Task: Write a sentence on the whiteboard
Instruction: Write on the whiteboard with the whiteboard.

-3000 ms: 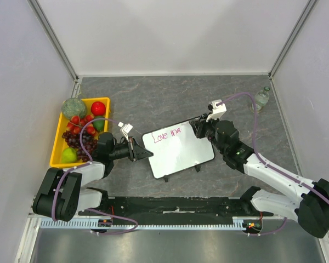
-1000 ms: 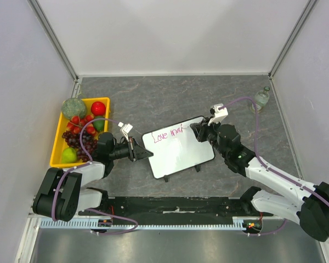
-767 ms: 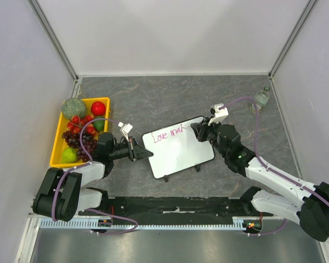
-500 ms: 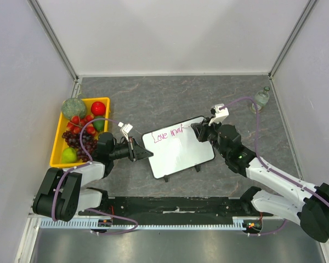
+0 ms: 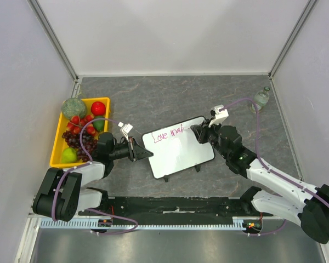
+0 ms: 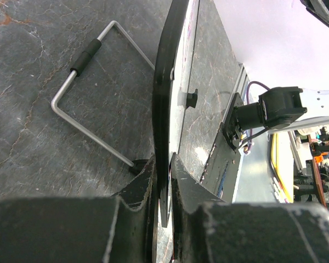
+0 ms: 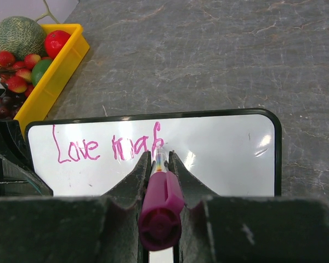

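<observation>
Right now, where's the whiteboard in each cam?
Top external: whiteboard centre, tilted, right of the yellow fruit tray.
Left wrist: edge-on, rising from between the jaws.
Right wrist: lower half, behind the magenta marker.
Shared landmark: pink "Love" writing, top external and right wrist only.

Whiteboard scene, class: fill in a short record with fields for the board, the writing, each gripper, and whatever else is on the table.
board: whiteboard, black-framed, on the grey table
writing: pink writing, "Love" plus an unfinished second word, one line
left gripper: left gripper shut on the board's left edge
right gripper: right gripper shut on a magenta marker, tip at the second word's end
other items: yellow tray of fruit at left; bottle at far right
</observation>
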